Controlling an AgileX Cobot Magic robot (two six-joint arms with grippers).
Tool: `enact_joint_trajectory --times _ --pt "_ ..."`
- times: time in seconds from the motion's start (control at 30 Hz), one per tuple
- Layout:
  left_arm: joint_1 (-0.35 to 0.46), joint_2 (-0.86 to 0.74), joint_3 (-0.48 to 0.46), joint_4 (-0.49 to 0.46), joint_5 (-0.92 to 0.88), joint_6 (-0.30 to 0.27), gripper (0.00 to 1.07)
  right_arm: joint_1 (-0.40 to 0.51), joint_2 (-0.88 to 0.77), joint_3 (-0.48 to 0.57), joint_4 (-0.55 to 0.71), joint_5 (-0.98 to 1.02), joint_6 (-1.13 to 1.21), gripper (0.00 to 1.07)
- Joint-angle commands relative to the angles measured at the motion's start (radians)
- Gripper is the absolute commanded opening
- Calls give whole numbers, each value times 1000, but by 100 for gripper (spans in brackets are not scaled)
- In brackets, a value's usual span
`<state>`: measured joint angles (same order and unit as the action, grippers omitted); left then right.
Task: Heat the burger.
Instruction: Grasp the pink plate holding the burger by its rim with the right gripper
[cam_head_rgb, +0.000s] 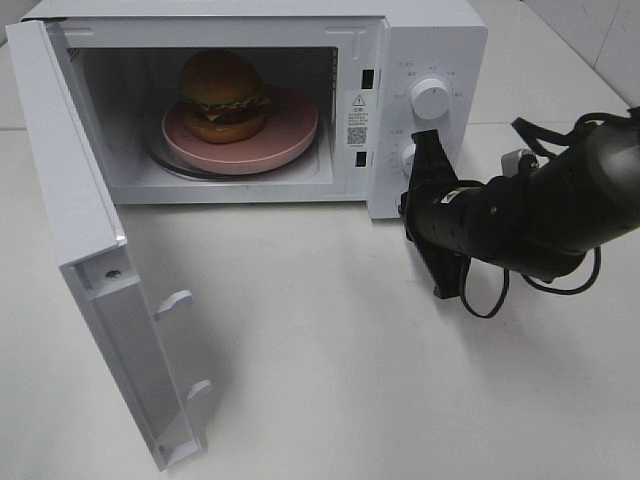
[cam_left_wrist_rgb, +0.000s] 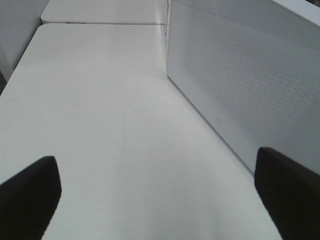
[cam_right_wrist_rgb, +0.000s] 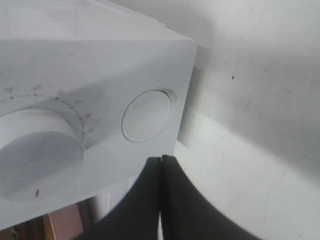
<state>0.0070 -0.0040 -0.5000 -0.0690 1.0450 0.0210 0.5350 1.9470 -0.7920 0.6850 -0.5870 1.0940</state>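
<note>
Now the burger sits in the microwave, left of the right end effector, which is pressed together. The open door seems nearer the left end effector, which is spread apart.

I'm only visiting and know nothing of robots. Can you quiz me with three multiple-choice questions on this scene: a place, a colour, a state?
1. Where is the burger? A beside the microwave; B on the plate inside the microwave; C on top of the microwave.
2. What colour is the plate? A blue; B white; C pink.
3. How is the microwave's door? A shut; B swung wide open; C removed.
Answers: 1 B, it sits on the plate in the cavity; 2 C, its rim shows pink around the burger; 3 B, it stands swung out, cavity exposed.
</note>
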Motion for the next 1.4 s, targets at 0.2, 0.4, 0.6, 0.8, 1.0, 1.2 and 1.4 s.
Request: enact_joint_trajectory --times 0.2,0.4,0.6,0.8,1.0,1.2,1.4 --pt "0 -22 3 -5 -8 -1 105 3 -155 48 -10 207 -285 2" --pt "0 -22 3 -5 -8 -1 105 0 -267 45 -10 417 -630 3" --pt "0 -22 3 -5 -8 -1 105 -24 -331 42 -15 599 -850 3" --pt "0 -22 3 -5 -8 -1 105 -59 -367 1 -137 827 -984 3" --pt "0 -22 3 -5 -8 -1 105 -63 -367 -120 -335 1117 -1094 4" --pt "0 -22 3 -5 -8 -1 105 -63 -367 -206 -393 1291 -1274 5" --pt "0 -22 3 -5 -8 -1 105 -63 -367 -275 -423 1438 -1572 5"
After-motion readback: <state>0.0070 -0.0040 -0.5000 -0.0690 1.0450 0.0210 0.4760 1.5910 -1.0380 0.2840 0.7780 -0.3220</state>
